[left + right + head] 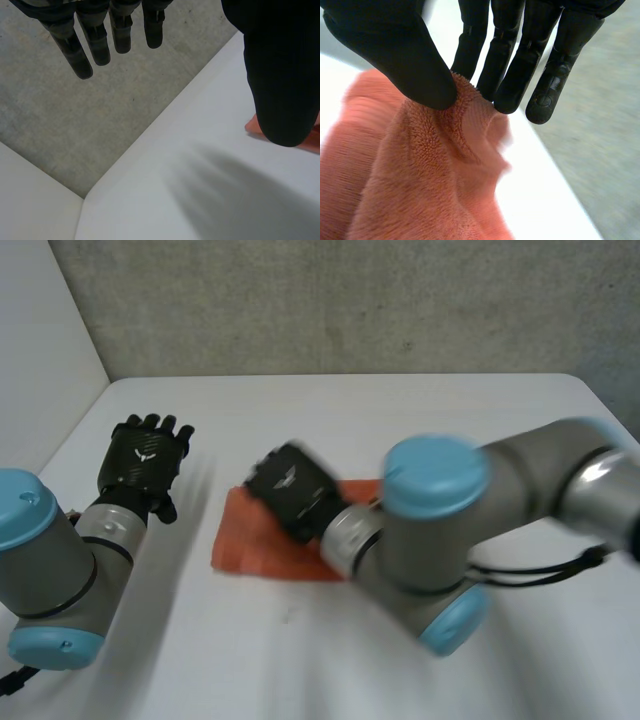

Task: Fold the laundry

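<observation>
An orange towel (pixel 262 548) lies folded in the middle of the white table (pixel 420 410). My right hand (pixel 290 490) is on its far edge. In the right wrist view the thumb (pixel 405 55) and the fingers (pixel 510 75) pinch a raised ridge of the fuzzy orange towel (pixel 420 170) between them. My left hand (pixel 145 455) hovers over bare table to the left of the towel, apart from it. Its fingers (pixel 92 42) are straight and spread and hold nothing, and a corner of the towel (pixel 311 141) peeks out beside its thumb (pixel 280 75).
A grey concrete wall (pixel 350 300) stands behind the table's far edge, and a white panel (pixel 40 340) borders the left side. My right arm (pixel 450 520) reaches across the table's middle, over the near right part of the towel.
</observation>
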`<state>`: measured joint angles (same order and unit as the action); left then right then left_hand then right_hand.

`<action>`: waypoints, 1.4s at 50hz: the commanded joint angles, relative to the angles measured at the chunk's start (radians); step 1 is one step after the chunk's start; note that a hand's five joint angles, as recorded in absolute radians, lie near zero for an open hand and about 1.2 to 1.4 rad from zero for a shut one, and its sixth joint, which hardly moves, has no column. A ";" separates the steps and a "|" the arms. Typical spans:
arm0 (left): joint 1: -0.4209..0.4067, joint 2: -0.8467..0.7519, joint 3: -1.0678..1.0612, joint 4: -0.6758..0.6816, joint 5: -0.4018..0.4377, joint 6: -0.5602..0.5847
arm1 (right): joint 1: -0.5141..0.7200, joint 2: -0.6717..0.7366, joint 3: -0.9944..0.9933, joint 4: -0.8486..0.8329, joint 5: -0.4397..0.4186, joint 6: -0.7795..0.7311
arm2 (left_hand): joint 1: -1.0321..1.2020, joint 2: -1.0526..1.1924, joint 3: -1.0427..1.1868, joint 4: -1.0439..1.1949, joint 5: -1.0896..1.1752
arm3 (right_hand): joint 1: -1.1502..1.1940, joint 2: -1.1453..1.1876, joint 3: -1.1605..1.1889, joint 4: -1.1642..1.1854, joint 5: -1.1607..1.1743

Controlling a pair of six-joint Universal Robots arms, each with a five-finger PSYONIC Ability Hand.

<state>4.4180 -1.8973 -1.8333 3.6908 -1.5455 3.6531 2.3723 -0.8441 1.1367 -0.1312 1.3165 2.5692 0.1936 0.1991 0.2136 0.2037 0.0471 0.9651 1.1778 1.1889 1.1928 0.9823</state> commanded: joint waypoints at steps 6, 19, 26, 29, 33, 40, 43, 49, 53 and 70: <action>0.001 0.000 -0.006 0.000 0.002 -0.001 | 0.051 0.073 -0.020 0.021 0.238 -0.113 | -0.019 -0.025 -0.039 -0.029 -0.047 | -0.791 -1.003 -1.014 -1.018 -0.982; -0.118 0.006 -0.023 -0.002 0.008 -0.002 | -0.225 -0.217 0.365 0.061 0.211 0.189 | -0.019 -0.025 -0.039 -0.029 -0.047 | -0.791 -1.003 -1.014 -1.018 -0.982; -0.178 0.004 -0.020 -0.002 0.004 -0.002 | -0.386 -0.208 0.498 0.042 0.185 0.187 | -0.019 -0.025 -0.039 -0.029 -0.047 | -0.611 -0.823 -0.834 -0.838 -0.802; -0.181 0.004 -0.021 -0.002 0.002 -0.002 | -0.425 -0.199 0.508 0.035 0.185 0.186 | -0.019 -0.025 -0.039 -0.029 -0.047 | -0.095 -0.307 -0.318 -0.322 -0.286; -0.174 0.003 -0.023 -0.002 -0.001 -0.002 | -0.446 -0.188 0.500 0.005 0.185 0.184 | -0.019 -0.025 -0.039 -0.029 -0.047 | 0.431 0.218 0.207 0.203 0.239; -0.169 0.007 -0.023 -0.002 -0.005 -0.004 | -0.412 -0.214 0.411 -0.133 0.202 0.086 | -0.019 -0.025 -0.039 -0.029 -0.047 | 0.431 0.218 0.207 0.203 0.239; -0.169 0.010 -0.021 -0.002 -0.008 -0.002 | -0.296 -0.228 0.324 -0.130 0.202 0.051 | -0.019 -0.025 -0.039 -0.029 -0.047 | 0.431 0.218 0.207 0.203 0.239; -0.144 0.032 -0.021 -0.003 -0.042 -0.004 | -0.069 -0.150 0.186 -0.117 0.187 0.031 | -0.019 -0.025 -0.039 -0.029 -0.047 | 0.431 0.218 0.207 0.203 0.239; -0.127 0.038 -0.020 -0.003 -0.065 -0.010 | 0.030 -0.058 0.136 -0.110 0.181 -0.007 | -0.019 -0.025 -0.039 -0.029 -0.047 | 0.431 0.218 0.207 0.203 0.239; -0.126 0.066 0.043 -0.018 -0.061 -0.205 | -0.065 -0.162 0.135 -0.071 0.228 0.245 | -0.012 -0.018 -0.032 -0.023 -0.040 | -0.791 -1.003 -1.014 -1.018 -0.982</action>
<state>4.3193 -1.8338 -1.8346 3.6755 -1.6100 3.5139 2.4326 -0.8930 1.2497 -0.2068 1.5290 2.5738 0.1936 0.1991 0.2136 0.2037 0.0471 0.2067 0.2216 0.2158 0.2325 0.0643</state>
